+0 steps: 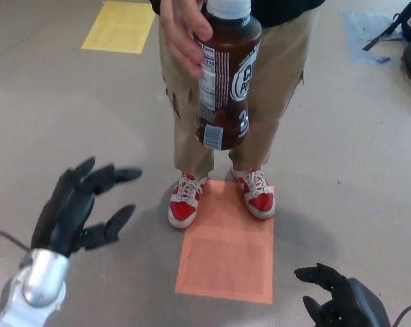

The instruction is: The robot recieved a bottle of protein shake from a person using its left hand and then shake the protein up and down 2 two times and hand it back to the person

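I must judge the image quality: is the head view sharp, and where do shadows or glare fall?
Head view: lighting is soft and even; a faint shadow spreads on the floor around the shoes; the bottle label is slightly blurred, its text only partly readable; the left hand is fairly sharp; no strong glare.

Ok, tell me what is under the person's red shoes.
An orange sheet lies flat on the floor under the red shoes; they stand at its far end. What lies beneath the soles themselves is covered.
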Available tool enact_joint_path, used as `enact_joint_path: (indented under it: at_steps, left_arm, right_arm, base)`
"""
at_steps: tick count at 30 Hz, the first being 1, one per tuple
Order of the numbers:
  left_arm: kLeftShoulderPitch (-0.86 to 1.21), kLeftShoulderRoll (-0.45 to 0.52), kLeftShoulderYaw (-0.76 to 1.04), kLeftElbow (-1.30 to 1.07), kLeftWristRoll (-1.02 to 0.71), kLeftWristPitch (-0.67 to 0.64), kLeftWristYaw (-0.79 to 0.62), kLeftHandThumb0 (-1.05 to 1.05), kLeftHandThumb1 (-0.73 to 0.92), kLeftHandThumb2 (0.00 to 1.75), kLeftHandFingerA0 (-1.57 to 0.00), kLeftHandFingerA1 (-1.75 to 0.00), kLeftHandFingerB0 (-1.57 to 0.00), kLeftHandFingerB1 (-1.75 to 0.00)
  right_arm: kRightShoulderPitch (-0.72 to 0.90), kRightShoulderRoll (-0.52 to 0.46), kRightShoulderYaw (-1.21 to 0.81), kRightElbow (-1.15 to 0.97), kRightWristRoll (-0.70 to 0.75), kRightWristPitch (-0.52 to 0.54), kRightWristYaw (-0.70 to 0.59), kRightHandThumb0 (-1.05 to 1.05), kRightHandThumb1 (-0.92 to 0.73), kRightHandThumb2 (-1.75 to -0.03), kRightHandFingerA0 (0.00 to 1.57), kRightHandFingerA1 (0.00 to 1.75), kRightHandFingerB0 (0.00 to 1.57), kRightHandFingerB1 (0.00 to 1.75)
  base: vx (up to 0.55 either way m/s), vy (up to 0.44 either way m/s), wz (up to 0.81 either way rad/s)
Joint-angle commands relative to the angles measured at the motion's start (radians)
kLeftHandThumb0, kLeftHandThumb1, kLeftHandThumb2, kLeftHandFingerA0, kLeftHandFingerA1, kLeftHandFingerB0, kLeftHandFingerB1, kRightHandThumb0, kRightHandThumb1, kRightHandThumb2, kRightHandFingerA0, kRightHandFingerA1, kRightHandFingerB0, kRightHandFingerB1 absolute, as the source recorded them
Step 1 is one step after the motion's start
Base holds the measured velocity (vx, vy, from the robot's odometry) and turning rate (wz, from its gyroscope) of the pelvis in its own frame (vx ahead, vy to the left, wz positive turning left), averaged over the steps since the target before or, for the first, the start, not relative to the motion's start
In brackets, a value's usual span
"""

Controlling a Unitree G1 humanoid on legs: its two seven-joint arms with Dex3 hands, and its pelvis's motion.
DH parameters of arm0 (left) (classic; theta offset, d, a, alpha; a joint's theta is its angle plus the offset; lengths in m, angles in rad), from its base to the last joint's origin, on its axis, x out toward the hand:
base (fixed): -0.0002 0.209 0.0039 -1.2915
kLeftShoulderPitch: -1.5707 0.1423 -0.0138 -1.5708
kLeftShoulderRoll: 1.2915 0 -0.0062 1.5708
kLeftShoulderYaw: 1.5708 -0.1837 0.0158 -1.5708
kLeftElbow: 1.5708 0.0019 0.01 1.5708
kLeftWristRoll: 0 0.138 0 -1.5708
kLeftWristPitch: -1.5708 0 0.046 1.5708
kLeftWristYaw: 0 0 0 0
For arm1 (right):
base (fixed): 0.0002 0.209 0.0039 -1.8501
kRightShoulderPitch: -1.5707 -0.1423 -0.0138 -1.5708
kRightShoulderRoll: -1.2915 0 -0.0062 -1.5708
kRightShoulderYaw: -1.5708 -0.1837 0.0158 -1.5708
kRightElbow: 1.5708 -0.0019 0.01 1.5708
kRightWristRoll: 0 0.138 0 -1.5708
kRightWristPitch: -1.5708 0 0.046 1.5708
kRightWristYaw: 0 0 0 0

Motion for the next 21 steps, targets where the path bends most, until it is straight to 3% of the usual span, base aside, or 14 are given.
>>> enact_joint_path:
  at_steps: [1,2,3,5,6,7,8,9,10,11,15,19,20,21]
  left_arm:
    - [-0.063,0.045,0.119,-0.425,-0.568,0.551,-0.449,-0.39,0.52,0.67,-0.18,-0.39,-0.14,-0.34]
    - [-0.071,0.044,0.130,-0.445,-0.621,0.602,-0.468,-0.39,0.52,0.67,-0.18,-0.39,-0.14,-0.34]
    - [-0.096,0.051,0.137,-0.478,-0.672,0.686,-0.467,-0.25,0.48,0.96,-0.01,-0.49,0.00,-0.48]
    - [-0.103,0.055,0.147,-0.502,-0.695,0.735,-0.470,-0.25,0.48,0.96,-0.01,-0.49,0.00,-0.48]
    - [-0.113,0.057,0.156,-0.515,-0.732,0.770,-0.471,-0.39,0.51,0.58,-0.20,-0.34,-0.07,-0.21]
    - [-0.125,0.059,0.168,-0.532,-0.779,0.816,-0.474,-0.39,0.51,0.58,-0.20,-0.34,-0.07,-0.21]
    - [-0.149,0.051,0.193,-0.545,-0.864,0.895,-0.458,-0.25,0.37,0.88,0.00,-0.48,0.00,-0.49]
    - [-0.159,0.048,0.204,-0.550,-0.897,0.927,-0.452,-0.25,0.37,0.88,0.00,-0.48,0.00,-0.49]
    - [-0.170,0.048,0.212,-0.548,-0.923,0.954,-0.459,-0.39,0.47,0.56,-0.13,-0.33,-0.03,-0.20]
    - [-0.178,0.049,0.215,-0.546,-0.930,0.971,-0.462,-0.45,0.34,0.73,-0.01,-0.31,0.00,-0.25]
    - [-0.249,0.056,0.220,-0.533,-0.976,1.075,-0.486,-0.63,0.40,0.72,0.00,-0.04,0.00,-0.06]
    - [-0.309,0.045,0.217,-0.525,-0.993,1.170,-0.462,-0.67,0.43,0.74,0.00,-0.06,0.00,0.00]
    - [-0.334,0.041,0.211,-0.521,-0.991,1.203,-0.457,-0.63,0.48,0.60,0.00,-0.03,0.00,0.00]
    - [-0.355,0.037,0.205,-0.519,-0.986,1.229,-0.454,-0.63,0.48,0.60,0.00,-0.03,0.00,0.00]
  right_arm:
    - [-0.020,-0.022,-0.001,0.042,-0.028,-0.122,-0.090,-0.28,-0.77,-0.68,0.98,0.55,0.61,0.46]
    - [-0.019,-0.021,0.000,0.043,-0.029,-0.121,-0.091,-0.28,-0.77,-0.68,0.98,0.55,0.61,0.46]
    - [-0.020,-0.020,-0.001,0.044,-0.027,-0.122,-0.089,-0.28,-0.76,-0.66,1.00,0.55,0.61,0.46]
    - [-0.021,-0.019,0.000,0.045,-0.028,-0.123,-0.088,-0.28,-0.76,-0.66,1.00,0.55,0.61,0.46]
    - [-0.021,-0.017,0.000,0.046,-0.027,-0.122,-0.087,-0.28,-0.76,-0.65,1.00,0.54,0.62,0.46]
    - [-0.021,-0.016,-0.001,0.046,-0.026,-0.122,-0.086,-0.28,-0.76,-0.65,1.00,0.54,0.62,0.46]
    - [-0.022,-0.014,-0.001,0.048,-0.025,-0.122,-0.083,-0.27,-0.76,-0.65,0.99,0.53,0.62,0.46]
    - [-0.022,-0.014,-0.001,0.048,-0.024,-0.122,-0.082,-0.27,-0.76,-0.65,0.99,0.53,0.62,0.46]
    - [-0.022,-0.012,-0.003,0.048,-0.022,-0.120,-0.077,-0.27,-0.76,-0.65,0.99,0.53,0.62,0.46]
    - [-0.021,-0.012,-0.003,0.047,-0.020,-0.120,-0.074,-0.26,-0.77,-0.66,0.98,0.53,0.62,0.46]
    - [-0.014,-0.013,-0.003,0.047,-0.021,-0.126,-0.074,-0.27,-0.76,-0.65,0.99,0.53,0.61,0.46]
    - [-0.005,-0.010,-0.009,0.048,-0.013,-0.133,-0.071,-0.27,-0.75,-0.64,1.00,0.54,0.61,0.45]
    - [-0.005,-0.009,-0.010,0.048,-0.012,-0.130,-0.075,-0.27,-0.76,-0.65,0.99,0.55,0.62,0.46]
    - [-0.006,-0.008,-0.011,0.048,-0.011,-0.129,-0.076,-0.27,-0.76,-0.65,0.99,0.55,0.62,0.46]
  base:
    - [0.00,0.000,0.00]
    - [0.00,0.000,0.00]
    - [0.00,0.000,0.00]
    - [0.00,0.000,0.00]
    - [0.00,0.000,0.00]
    - [0.00,0.000,0.00]
    - [0.00,0.000,0.00]
    - [0.00,0.000,0.00]
    - [0.00,0.000,0.00]
    - [0.00,0.000,0.00]
    - [0.00,0.000,0.00]
    - [0.00,0.000,0.00]
    - [0.00,0.000,0.00]
    - [0.00,0.000,0.00]
